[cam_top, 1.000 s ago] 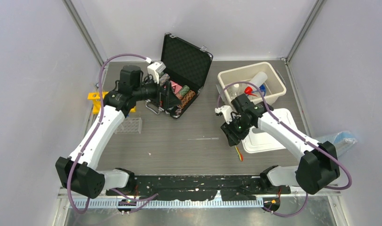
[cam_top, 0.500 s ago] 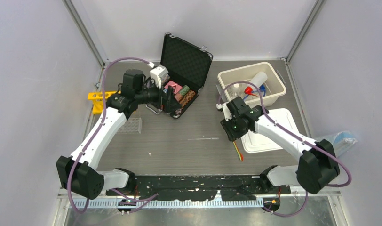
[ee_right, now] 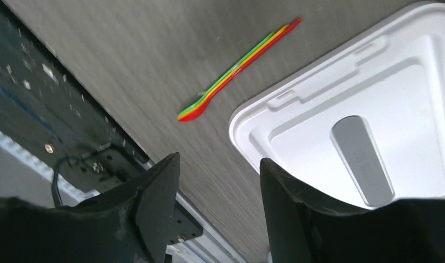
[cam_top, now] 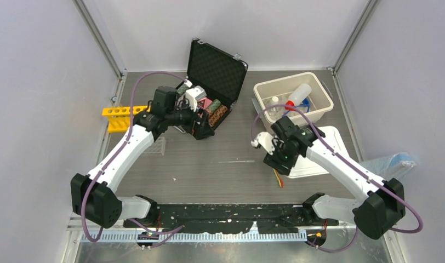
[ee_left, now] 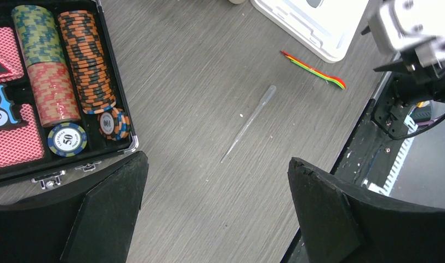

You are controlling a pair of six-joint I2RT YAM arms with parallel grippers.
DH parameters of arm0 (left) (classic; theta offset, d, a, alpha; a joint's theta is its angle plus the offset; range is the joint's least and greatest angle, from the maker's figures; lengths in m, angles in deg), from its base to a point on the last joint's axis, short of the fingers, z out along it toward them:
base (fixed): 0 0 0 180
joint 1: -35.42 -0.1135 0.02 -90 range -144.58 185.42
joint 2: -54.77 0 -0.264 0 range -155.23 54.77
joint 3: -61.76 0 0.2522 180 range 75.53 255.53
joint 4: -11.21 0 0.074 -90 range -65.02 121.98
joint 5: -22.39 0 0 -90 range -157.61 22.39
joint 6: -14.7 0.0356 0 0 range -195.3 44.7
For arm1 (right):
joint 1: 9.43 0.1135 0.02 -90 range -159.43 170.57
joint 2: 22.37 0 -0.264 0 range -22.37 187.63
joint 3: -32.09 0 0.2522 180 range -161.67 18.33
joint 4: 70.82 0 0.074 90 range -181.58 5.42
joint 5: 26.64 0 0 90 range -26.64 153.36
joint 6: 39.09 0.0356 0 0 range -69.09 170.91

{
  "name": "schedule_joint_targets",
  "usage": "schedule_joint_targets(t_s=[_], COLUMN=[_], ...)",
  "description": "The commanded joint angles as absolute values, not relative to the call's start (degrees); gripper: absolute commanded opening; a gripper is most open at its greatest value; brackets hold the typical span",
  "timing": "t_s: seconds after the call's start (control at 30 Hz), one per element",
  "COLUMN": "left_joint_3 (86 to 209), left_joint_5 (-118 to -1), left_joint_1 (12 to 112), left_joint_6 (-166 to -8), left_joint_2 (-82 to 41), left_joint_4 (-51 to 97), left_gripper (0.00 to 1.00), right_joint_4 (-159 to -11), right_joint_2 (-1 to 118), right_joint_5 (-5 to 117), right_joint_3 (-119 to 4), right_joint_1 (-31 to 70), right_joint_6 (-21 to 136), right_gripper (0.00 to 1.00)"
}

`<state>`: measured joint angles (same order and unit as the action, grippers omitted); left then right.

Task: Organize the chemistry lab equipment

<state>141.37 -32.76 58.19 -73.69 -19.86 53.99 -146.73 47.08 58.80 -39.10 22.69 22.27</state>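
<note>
Seen from above, the left end effector (ee_left: pixel 217 159) hangs over the bench (cam_top: pixel 209 175) at the near corner of the open black case (cam_top: pixel 217 74), whose tray holds striped poker chips (ee_left: pixel 80 66). Its fingers (ee_left: pixel 108 213) stand wide apart with nothing between them. In its own wrist view a clear pipette (ee_left: pixel 247 123) lies flat on the bench, running from the gap towards 1 o'clock; from above the pipette is at about 4 o'clock of this end effector and apart from it. The yellow tube rack (cam_top: pixel 121 116) sits at its 9 o'clock by the bench's left edge, and the clear tube rack (cam_top: pixel 157 147) at 7 o'clock, partly under the left arm.

The right end effector (ee_right: pixel 219 160) hovers partly open and holds nothing. The spatula bundle (ee_right: pixel 239 68), green, yellow and red, lies flat at 12 o'clock of the gap in its wrist view, untouched; from above it is close by at 6 o'clock. A white lid (ee_right: pixel 346 126) lies at 3 o'clock, just beside the bundle but not touching it. The beige bin (cam_top: pixel 321 90) stands at 12 o'clock and holds the red-capped white squeeze bottle (cam_top: pixel 300 93).
</note>
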Motion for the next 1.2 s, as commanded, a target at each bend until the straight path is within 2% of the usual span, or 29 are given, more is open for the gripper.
schedule_joint_targets(t_s=[0.0,0.07,0.13,0.27,0.4,0.63,0.77,0.97,1.17], left_joint_3=[140.7,140.8,141.0,142.1,142.5,143.3,144.5,147.0,148.2], left_joint_5=[-33.6,-33.7,-34.0,-34.3,-34.7,-35.9,-35.7,-35.3,-35.0], left_joint_1=[58.1,58.1,58.1,58.1,58.1,57.5,56.0,52.6,49.6], left_joint_6=[-72.5,-72.7,-72.7,-72.1,-71.7,-73.3,-75.0,-77.4,-77.6], left_joint_2=[-19.5,-19.7,-19.6,-19.6,-19.2,-19.6,-20.3,-20.6,-20.3], left_joint_4=[50.9,50.9,51.1,52.8,53.7,54.0,54.1,55.9,57.8], left_gripper=[1.00,1.00,1.00,1.00,1.00,1.00,1.00,1.00,1.00], right_joint_4=[-149.7,-147.3,-144.2,-141.1,-139.8,-131.8,-129.3,-128.1,-121.6], right_joint_2=[43.4,44.4,45.5,48.4,50.8,56.4,60.8,70.9,76.4], right_joint_5=[54.9,53.8,52.9,51.9,52.6,56.2,53.7,44.4,33.9], right_joint_3=[-33.0,-30.8,-28.7,-26.0,-21.9,-19.2,-23.0,-34.7,-44.9], right_joint_1=[24.3,25.0,25.4,25.5,25.6,25.6,25.6,27.0,29.6], right_joint_6=[10.4,10.2,8.3,1.9,-5.0,-7.3,-6.7,2.9,11.7], right_gripper=[0.62,0.66,0.66,0.54,0.52,0.47,0.43,0.41,0.51])
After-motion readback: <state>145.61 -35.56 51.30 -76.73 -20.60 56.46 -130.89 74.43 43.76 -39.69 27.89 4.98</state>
